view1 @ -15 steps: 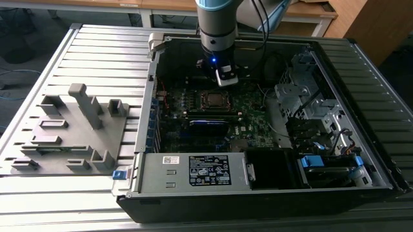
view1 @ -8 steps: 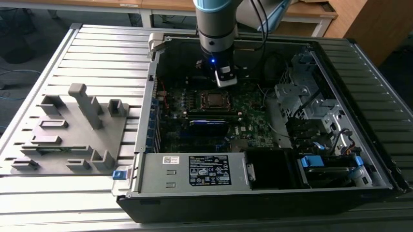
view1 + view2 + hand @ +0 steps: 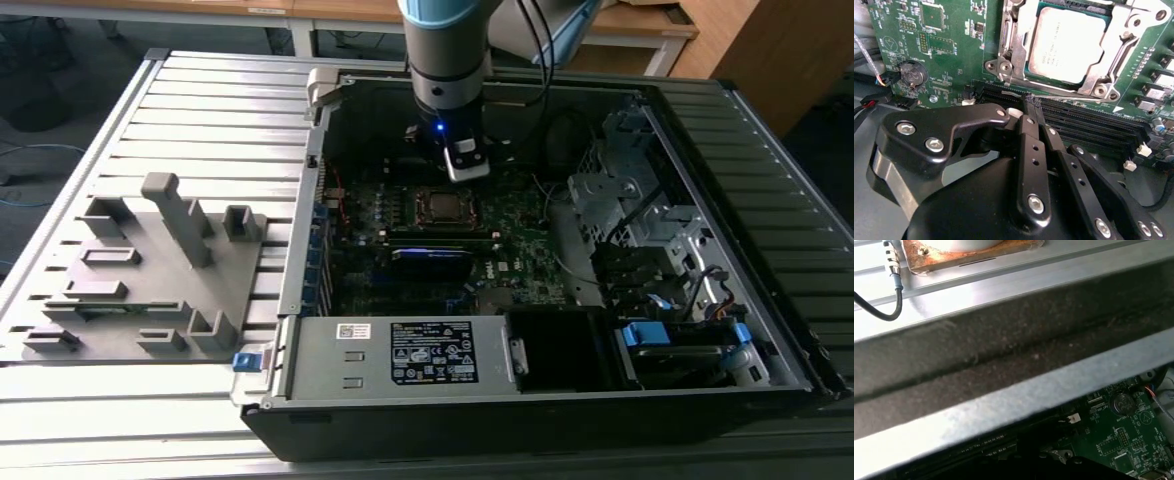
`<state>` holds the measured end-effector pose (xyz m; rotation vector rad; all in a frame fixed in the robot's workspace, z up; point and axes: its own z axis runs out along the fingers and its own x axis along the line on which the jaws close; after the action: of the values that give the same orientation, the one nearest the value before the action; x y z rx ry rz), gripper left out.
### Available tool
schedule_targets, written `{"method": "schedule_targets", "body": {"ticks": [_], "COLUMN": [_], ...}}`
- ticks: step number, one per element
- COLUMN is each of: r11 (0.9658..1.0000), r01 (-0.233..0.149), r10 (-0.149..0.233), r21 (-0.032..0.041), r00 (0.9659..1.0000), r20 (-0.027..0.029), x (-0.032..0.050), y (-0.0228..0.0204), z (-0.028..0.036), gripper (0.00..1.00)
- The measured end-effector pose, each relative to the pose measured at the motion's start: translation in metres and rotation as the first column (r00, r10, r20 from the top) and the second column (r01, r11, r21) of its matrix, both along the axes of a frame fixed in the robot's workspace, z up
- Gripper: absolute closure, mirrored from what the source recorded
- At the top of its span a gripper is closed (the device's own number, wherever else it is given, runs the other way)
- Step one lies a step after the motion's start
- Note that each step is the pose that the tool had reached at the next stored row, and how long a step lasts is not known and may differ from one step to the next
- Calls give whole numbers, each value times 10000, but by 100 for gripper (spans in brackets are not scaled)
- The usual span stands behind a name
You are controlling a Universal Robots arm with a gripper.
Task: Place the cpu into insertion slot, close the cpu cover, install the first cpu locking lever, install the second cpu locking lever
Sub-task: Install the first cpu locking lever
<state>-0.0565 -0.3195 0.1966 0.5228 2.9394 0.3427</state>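
Note:
The cpu (image 3: pixel 1068 46) lies flat in its socket on the green motherboard, grey metal face up. The cpu cover (image 3: pixel 1021 35), a silvery frame, lies down around it, with the chip showing through its cut-out. In the exterior view the socket (image 3: pixel 441 205) sits mid-board inside the open computer case. My gripper (image 3: pixel 1031 102) hovers just beside the socket, over the black memory slots (image 3: pixel 1079 120), its black fingers (image 3: pixel 1026 135) pressed together with nothing between them. From outside, the gripper (image 3: pixel 463 170) hangs just behind the socket. I cannot make out how the locking levers stand.
The open case (image 3: pixel 315 180) has metal walls all round; its rim (image 3: pixel 1019 400) passes close to the wrist. A coin battery (image 3: pixel 911 74) sits on the board. Drive cages and cables (image 3: pixel 627 200) fill the exterior view's right. A grey fixture plate (image 3: pixel 147 270) lies outside, left.

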Motion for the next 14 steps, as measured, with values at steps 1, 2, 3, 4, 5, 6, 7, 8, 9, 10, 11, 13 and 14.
{"method": "schedule_targets", "body": {"ticks": [1,2,3,4,5,6,7,8,9,10,11,13,14], "r11": [10000,10000,10000,10000,10000,10000,10000,10000,10000,10000,10000,10000,10000], "r01": [0,-1,0,-1,0,-1,-1,-2,-2,-1,-1,1,7], "r10": [0,1,0,1,0,1,1,2,2,1,1,-1,-7], "r21": [2,3,4,5,3,4,4,4,8,8,8,11,9], "r00": [10000,10000,10000,10000,10000,10000,10000,10000,10000,10000,10000,10000,10000], "r20": [0,0,1,1,0,0,0,0,1,1,0,0,-2], "x": [1,2,4,5,7,9,12,13,13,14,13,14,13], "y": [-4,-10,-16,-25,-35,-44,-53,-59,-59,-59,-59,-58,-56], "z": [0,-1,-2,-3,-3,-4,-5,-7,-8,-8,-8,-7,-4], "gripper": [89,89,89,89,89,89,89,89,89,89,89,89,89]}}
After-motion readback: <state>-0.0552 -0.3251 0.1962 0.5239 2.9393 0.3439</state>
